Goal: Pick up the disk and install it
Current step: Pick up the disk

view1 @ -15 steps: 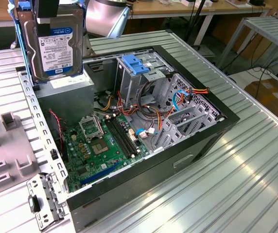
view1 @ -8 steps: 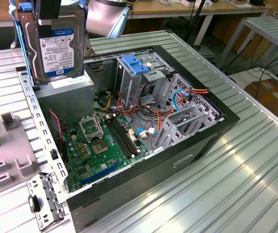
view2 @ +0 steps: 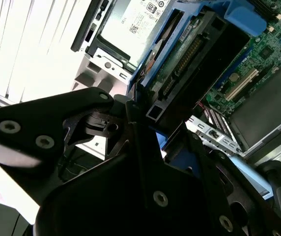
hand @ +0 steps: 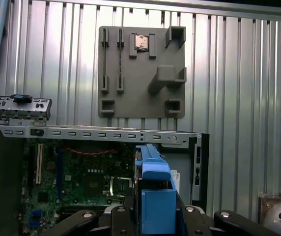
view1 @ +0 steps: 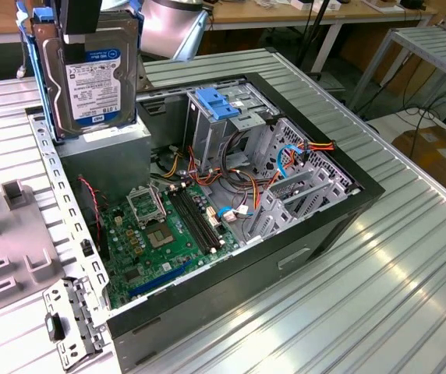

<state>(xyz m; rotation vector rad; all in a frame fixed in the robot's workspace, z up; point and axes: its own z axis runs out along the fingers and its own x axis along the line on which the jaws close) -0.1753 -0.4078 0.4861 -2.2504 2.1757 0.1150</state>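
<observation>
1. The ribbed metal surface [view1: 394,257] carries everything.
2. The case [view1: 316,234], a black computer case, lies on its side on the surface with its interior exposed.
3. The motherboard [view1: 161,234] is green and covers the floor of the case. Its processor socket is bare and dark memory slots run beside it.
4. A grey plate [hand: 140,73] with moulded slots and pockets lies on the surface just outside the case. One of its small pockets holds a square chip; two long slots beside it hold thin memory sticks.
5. A metal drive cage [view1: 231,132] stands inside the case at the end away from the plate. A blue latch [view1: 217,104] sits on top of it, and coloured cables [view1: 231,183] bunch between it and the motherboard.
6. The disk [view1: 90,78] is held upright in its light-blue frame above the case's interior, over the end nearest the plate and well apart from the cage. In the exterior view its labelled face is towards the camera.
7. The end effector [hand: 155,204] is clamped on the disk. In both wrist views its black fingers [view2: 130,142] press against the blue frame from either side.
8. A small metal bracket [view1: 71,319] lies on the surface just outside the case, near the plate.
</observation>
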